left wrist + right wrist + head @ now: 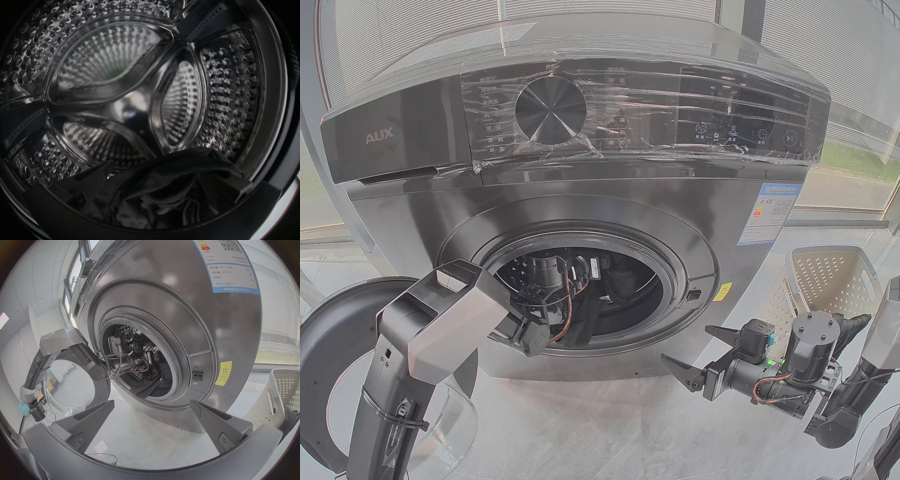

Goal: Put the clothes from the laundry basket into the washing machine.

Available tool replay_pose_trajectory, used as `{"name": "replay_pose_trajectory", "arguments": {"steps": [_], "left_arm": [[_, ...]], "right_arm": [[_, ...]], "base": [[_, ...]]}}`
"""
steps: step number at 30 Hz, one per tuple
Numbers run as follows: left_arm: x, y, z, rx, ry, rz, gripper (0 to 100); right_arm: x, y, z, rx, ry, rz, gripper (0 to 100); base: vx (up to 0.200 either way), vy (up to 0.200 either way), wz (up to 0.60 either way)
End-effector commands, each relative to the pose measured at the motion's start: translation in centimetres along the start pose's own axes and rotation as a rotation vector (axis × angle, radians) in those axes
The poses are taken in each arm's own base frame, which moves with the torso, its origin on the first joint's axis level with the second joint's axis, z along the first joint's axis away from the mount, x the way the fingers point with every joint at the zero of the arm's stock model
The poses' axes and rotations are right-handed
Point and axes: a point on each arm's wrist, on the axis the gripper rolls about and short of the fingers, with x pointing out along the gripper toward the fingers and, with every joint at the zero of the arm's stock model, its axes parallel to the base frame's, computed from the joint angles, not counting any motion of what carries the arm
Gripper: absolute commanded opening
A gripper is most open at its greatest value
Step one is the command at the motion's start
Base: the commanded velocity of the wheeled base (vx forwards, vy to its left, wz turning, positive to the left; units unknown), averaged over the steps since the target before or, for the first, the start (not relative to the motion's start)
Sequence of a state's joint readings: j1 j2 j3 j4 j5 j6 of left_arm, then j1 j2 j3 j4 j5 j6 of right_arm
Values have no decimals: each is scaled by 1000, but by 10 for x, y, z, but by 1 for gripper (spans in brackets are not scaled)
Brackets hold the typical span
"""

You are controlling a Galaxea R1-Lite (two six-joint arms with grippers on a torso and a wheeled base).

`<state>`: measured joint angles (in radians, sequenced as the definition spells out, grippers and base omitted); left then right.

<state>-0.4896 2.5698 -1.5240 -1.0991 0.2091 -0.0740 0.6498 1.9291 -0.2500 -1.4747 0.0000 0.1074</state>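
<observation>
**A:** The left claw (156, 176), where is it?

**B:** Inside the washing machine (612, 194), through the round opening, facing the back of the perforated drum (218, 78). Its fingers (90, 181) stand spread wide.

**A:** Pinching anything?

**B:** Not that I can see. A dark garment (175, 168) lies bunched between the fingers at the bottom of the drum, close to the front lip. From the head view, a dark fold of it hangs over the lower edge of the opening.

**A:** And the right claw (687, 345)?

**B:** Outside, low in front of the machine and to the right of the opening, above the floor (600, 425). It points towards the machine, spread apart, gripping nothing.

**A:** The laundry basket (831, 275)?

**B:** White and perforated, standing on the floor at the machine's right side, just behind the right arm.

**A:** The door (337, 337)?

**B:** Swung fully open to the left, with the left arm beside it.
</observation>
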Motion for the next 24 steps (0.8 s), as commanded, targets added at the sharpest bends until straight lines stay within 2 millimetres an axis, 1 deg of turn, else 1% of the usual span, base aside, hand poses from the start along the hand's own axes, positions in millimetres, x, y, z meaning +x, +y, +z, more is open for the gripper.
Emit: {"name": "replay_pose_trajectory", "arguments": {"steps": [1,2,5,13,16,21,22,24], "left_arm": [[-32,-9,14,21,115,-66,100],[-40,-9,11,26,155,-87,100],[-53,-8,1,48,231,-107,100],[-75,-5,-29,74,367,-139,100],[-75,-5,-33,75,376,-138,100],[-74,-2,-49,80,408,-131,100],[-74,-2,-49,80,408,-131,100],[-69,-1,-57,81,412,-126,100]], "right_arm": [[0,0,0,0,1,0,100],[0,0,0,0,1,0,100],[0,0,-1,-1,4,2,100],[0,1,0,-1,1,3,100],[0,1,0,-1,1,3,100],[0,3,0,-2,2,11,100],[0,3,0,-2,2,11,100],[0,4,-1,-2,4,15,100]], "base": [[0,0,0],[0,0,0],[0,0,0],[0,0,0],[0,0,0],[0,0,0],[0,0,0],[0,0,0]]}}
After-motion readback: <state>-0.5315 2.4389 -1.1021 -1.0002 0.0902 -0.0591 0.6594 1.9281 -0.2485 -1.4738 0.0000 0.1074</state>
